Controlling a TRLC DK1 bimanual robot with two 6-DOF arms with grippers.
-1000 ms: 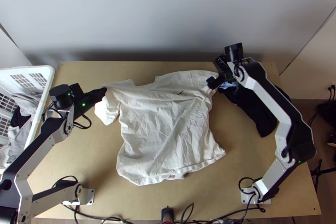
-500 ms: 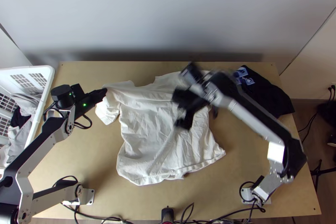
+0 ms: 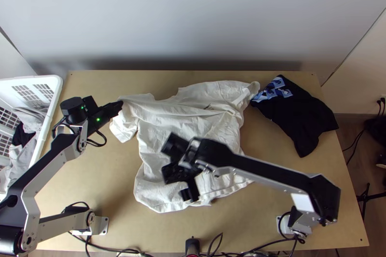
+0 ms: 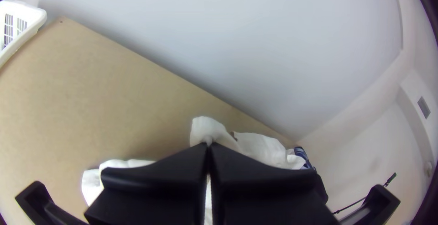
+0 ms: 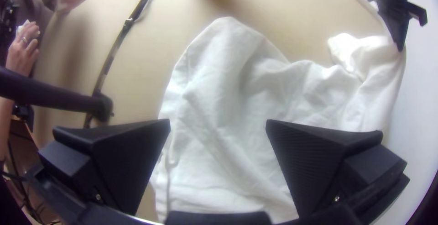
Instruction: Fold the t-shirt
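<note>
I logged the white t-shirt (image 3: 157, 134) spread over the middle of the counter (image 3: 289, 180), wrinkled, bunched at its left sleeve. Left gripper (image 3: 120, 105): jaws closed, pinching the cloth's far left corner. Right gripper (image 3: 178, 185): jaws wide apart, nothing between them, over the near part of the shirt. I noted a black garment (image 3: 299, 117) near the far right corner and a white basket (image 3: 55, 94) at the left edge.
</note>
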